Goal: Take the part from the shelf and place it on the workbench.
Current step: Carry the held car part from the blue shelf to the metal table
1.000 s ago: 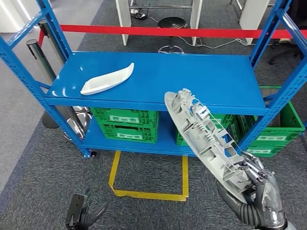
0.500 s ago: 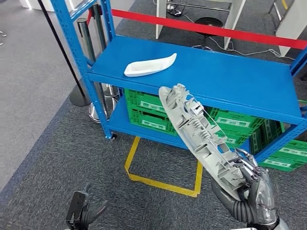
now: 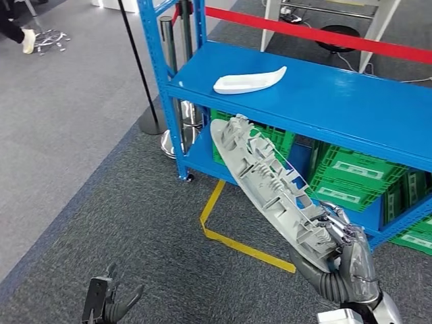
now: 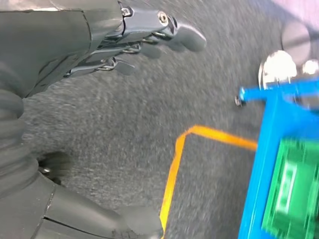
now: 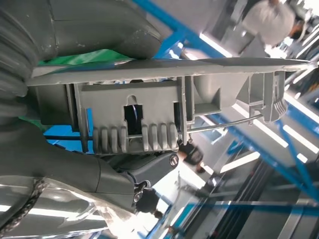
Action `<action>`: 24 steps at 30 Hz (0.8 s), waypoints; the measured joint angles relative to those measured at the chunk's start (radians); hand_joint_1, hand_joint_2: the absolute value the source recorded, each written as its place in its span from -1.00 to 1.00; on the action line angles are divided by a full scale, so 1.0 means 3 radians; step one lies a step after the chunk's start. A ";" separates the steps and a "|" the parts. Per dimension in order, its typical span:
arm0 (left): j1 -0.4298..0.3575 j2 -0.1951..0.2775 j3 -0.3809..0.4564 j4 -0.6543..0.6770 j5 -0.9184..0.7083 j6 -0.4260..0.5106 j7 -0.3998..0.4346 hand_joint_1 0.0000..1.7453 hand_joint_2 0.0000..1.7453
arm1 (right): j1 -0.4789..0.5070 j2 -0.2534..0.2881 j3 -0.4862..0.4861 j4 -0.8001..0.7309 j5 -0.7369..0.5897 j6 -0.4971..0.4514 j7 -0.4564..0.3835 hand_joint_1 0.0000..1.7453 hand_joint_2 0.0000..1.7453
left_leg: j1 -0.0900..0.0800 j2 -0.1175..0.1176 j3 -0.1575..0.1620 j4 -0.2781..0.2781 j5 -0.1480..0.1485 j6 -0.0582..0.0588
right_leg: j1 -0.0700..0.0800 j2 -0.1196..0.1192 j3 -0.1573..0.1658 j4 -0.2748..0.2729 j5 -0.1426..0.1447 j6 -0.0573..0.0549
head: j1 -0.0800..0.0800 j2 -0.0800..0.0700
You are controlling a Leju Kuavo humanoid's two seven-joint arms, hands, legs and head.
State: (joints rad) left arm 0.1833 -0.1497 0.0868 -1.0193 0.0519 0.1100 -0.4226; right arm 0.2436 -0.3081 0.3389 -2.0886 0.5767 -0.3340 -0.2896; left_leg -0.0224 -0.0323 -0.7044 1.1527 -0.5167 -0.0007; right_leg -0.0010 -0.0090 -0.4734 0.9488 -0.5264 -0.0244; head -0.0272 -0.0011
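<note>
My right hand (image 3: 346, 260) grips one end of a long grey plastic part (image 3: 264, 182), ribbed side up, which slants up and to the left in front of the blue shelf (image 3: 326, 101). Close up, the right wrist view shows the grey part (image 5: 169, 109) clamped between thumb and fingers (image 5: 150, 172). A second, white part (image 3: 250, 82) lies on the shelf's top board. Low over the grey carpet hangs my left hand (image 3: 109, 304), fingers apart and holding nothing; the left wrist view has the same left hand (image 4: 94, 45) above bare carpet.
Green crates (image 3: 352, 175) fill the shelf's lower level. A yellow tape outline (image 3: 239, 239) marks the carpet before the shelf. A red barrier band (image 3: 316, 32) runs behind it, with metal posts (image 3: 175, 81) at its left end. Open carpet stretches to the left.
The camera has swung left, so the shelf has slid right and the open floor has come into view. The grey part stays gripped in my right hand; the left hand still hangs low.
</note>
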 joint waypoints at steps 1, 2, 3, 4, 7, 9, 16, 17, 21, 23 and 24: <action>0.0008 -0.0008 0.0021 -0.0013 -0.0010 0.0001 0.0000 -1.00 1.00 | -0.0010 0.0010 0.0000 0.0012 -0.0005 0.0016 -0.0004 1.00 1.00 | 0.0032 0.0040 -0.0039 0.0225 -0.0118 -0.0030 | 0.0000 -0.0056 -0.0028 0.0005 0.0027 0.0002 | 0.0000 0.0000; 0.0021 -0.0016 0.0044 -0.0027 -0.0024 0.0002 0.0000 -1.00 1.00 | -0.0024 0.0020 0.0000 0.0026 -0.0013 0.0034 -0.0008 1.00 1.00 | 0.0063 0.0062 -0.0049 0.0393 -0.0153 -0.0059 | -0.0002 -0.0107 -0.0066 0.0014 0.0054 0.0009 | 0.0000 0.0000; 0.0040 -0.0026 0.0068 -0.0046 -0.0046 0.0001 -0.0001 -1.00 1.00 | -0.0040 0.0032 0.0000 0.0039 -0.0024 0.0054 -0.0014 1.00 1.00 | 0.0094 0.0079 -0.0014 0.0465 -0.0109 -0.0086 | -0.0006 -0.0157 -0.0108 0.0029 0.0079 0.0019 | -0.0001 0.0000; 0.0062 -0.0036 0.0096 -0.0072 -0.0072 -0.0002 -0.0002 -1.00 1.00 | -0.0054 0.0047 0.0001 0.0050 -0.0036 0.0073 -0.0021 1.00 1.00 | 0.0122 0.0097 0.0075 0.0419 -0.0019 -0.0110 | -0.0011 -0.0203 -0.0152 0.0050 0.0102 0.0033 | -0.0001 0.0000; 0.0111 -0.0070 0.0170 -0.0162 -0.0132 -0.0014 -0.0009 -1.00 1.00 | -0.0080 0.0086 0.0003 0.0059 -0.0062 0.0105 -0.0035 1.00 1.00 | 0.0146 0.0280 0.0561 -0.0216 0.0090 -0.0135 | -0.0016 -0.0324 -0.0269 0.0129 0.0144 0.0083 | -0.0002 0.0000; 0.0121 -0.0087 0.0210 -0.0205 -0.0145 -0.0017 -0.0015 -1.00 1.00 | -0.0099 0.0099 0.0005 0.0062 -0.0066 0.0111 -0.0038 1.00 1.00 | 0.0117 0.0346 0.0706 -0.0493 0.0021 -0.0097 | -0.0016 -0.0404 -0.0309 0.0158 0.0175 0.0129 | -0.0003 0.0000; 0.0186 -0.0148 0.0317 -0.0283 -0.0212 -0.0058 -0.0030 -1.00 1.00 | -0.0120 0.0118 0.0005 0.0098 -0.0076 0.0161 -0.0067 1.00 1.00 | 0.0071 0.0118 0.0470 -0.0566 0.0217 0.0122 | -0.0050 -0.0006 -0.0572 0.0839 -0.0378 0.0204 | 0.0005 0.0000; 0.0192 -0.0170 0.0346 -0.0306 -0.0245 -0.0089 -0.0033 -1.00 1.00 | -0.0125 0.0122 0.0005 0.0112 -0.0081 0.0181 -0.0074 1.00 1.00 | 0.0056 0.0076 0.0421 -0.0562 0.0255 0.0130 | -0.0044 0.0015 -0.0602 0.1011 -0.0446 0.0195 | 0.0003 0.0000; 0.0241 -0.0263 0.0485 -0.0435 -0.0391 -0.0182 -0.0038 -1.00 1.00 | -0.0172 0.0145 -0.0001 0.0162 -0.0114 0.0234 -0.0107 1.00 1.00 | 0.0028 -0.0092 0.0234 -0.0536 0.0398 0.0119 | -0.0029 0.0125 -0.0206 0.0599 -0.0184 0.0141 | 0.0001 0.0000; 0.0254 -0.0298 0.0529 -0.0496 -0.0418 -0.0196 -0.0041 -1.00 1.00 | -0.0193 0.0159 -0.0010 0.0173 -0.0124 0.0242 -0.0116 1.00 1.00 | 0.0020 -0.0166 0.0167 -0.0520 0.0469 0.0097 | -0.0039 0.0280 0.0054 0.0188 -0.0145 0.0130 | -0.0001 0.0000; 0.0258 -0.0309 0.0547 -0.0519 -0.0423 -0.0198 -0.0042 -1.00 1.00 | -0.0202 0.0165 -0.0014 0.0176 -0.0125 0.0245 -0.0120 1.00 1.00 | 0.0017 -0.0201 0.0145 -0.0519 0.0505 0.0084 | -0.0040 0.0324 0.0105 0.0093 -0.0160 0.0130 | -0.0001 0.0000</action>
State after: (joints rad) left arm 0.2608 -0.2423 0.2510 -1.1752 -0.0751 0.0506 -0.4353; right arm 0.1831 -0.2587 0.3347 -2.0358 0.5391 -0.2605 -0.3255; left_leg -0.0173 -0.0926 -0.6610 0.9970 -0.3651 0.0245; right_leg -0.0129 0.0883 -0.4419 0.9766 -0.5744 0.0145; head -0.0274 -0.0011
